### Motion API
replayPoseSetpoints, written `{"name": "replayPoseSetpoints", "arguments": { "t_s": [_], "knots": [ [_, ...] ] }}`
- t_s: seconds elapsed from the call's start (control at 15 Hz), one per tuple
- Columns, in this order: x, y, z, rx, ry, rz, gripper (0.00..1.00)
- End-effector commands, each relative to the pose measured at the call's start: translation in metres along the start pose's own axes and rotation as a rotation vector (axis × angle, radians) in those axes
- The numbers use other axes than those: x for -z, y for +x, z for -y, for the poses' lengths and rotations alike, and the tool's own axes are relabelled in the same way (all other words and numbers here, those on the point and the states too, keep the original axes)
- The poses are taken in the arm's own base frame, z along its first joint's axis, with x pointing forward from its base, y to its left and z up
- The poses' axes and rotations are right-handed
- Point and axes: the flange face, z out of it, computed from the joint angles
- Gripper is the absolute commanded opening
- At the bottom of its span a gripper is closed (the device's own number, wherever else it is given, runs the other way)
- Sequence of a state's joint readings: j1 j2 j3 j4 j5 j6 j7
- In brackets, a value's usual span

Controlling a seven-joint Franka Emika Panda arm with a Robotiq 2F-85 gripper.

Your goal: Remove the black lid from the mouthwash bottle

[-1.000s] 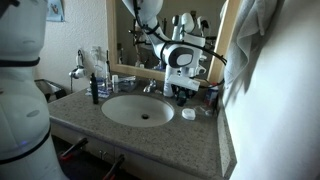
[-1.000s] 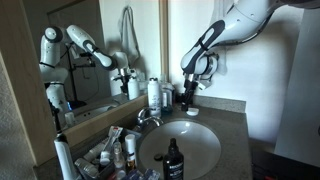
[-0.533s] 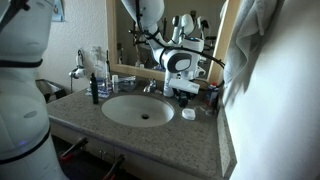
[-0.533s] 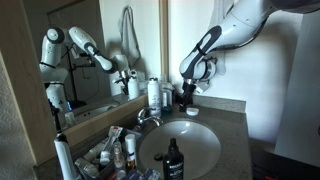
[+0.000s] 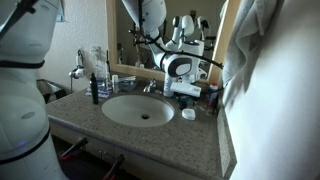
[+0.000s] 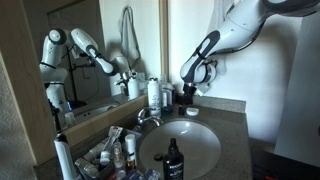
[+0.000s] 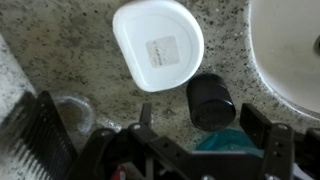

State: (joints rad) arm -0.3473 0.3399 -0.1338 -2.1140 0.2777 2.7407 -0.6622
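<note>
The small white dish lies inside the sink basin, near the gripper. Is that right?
No. The small white dish lies on the granite counter beside the sink basin, not inside it, near the gripper; the wrist view shows it.

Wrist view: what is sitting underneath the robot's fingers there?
The black lid and a sliver of the blue mouthwash bottle, on the speckled counter. The open fingers and their mount cover the bottle's body, so whether the lid sits on it is unclear.
</note>
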Motion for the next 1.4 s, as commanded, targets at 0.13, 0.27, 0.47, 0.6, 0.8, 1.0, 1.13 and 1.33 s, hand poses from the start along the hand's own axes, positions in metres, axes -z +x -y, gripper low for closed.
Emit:
{"name": "replayPoseSetpoints", "arguments": {
  "t_s": [0.13, 0.27, 0.47, 0.6, 0.8, 1.0, 1.13, 1.33],
  "knots": [
    [0.035, 0.012, -0.006, 0.016, -0.013, -0.038, 1.00],
    [0.060, 0.022, -0.003, 0.046, -0.003, -0.062, 1.00],
    [0.106, 0.041, 0.006, 0.091, 0.041, -0.133, 1.00],
    [0.140, 0.051, 0.010, 0.135, 0.056, -0.170, 1.00],
    [0.190, 0.063, 0.013, 0.208, 0.053, -0.206, 1.00],
    [0.219, 0.070, 0.016, 0.244, 0.065, -0.225, 1.00],
    [0.227, 0.071, 0.017, 0.267, 0.073, -0.229, 1.00],
    [0.231, 0.073, 0.016, 0.287, 0.049, -0.228, 1.00]
  ]
}}
